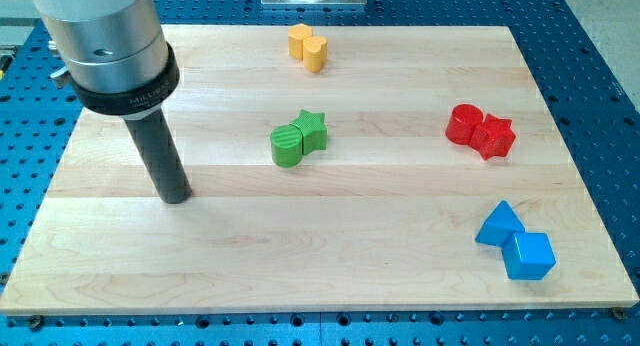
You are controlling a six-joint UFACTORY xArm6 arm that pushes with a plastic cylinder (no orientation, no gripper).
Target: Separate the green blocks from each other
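Observation:
Two green blocks touch each other near the board's middle: a green cylinder [288, 145] on the left and a green star [312, 130] just up and right of it. My tip [177, 197] rests on the board well to the left of the green cylinder and a little lower, apart from every block.
Two yellow blocks [308, 46] sit together at the top centre. A red cylinder [463, 124] and a red star [494, 137] touch at the right. A blue triangle [499, 225] and a blue cube [528, 255] sit at the lower right. The wooden board [120, 286] lies on a blue perforated table.

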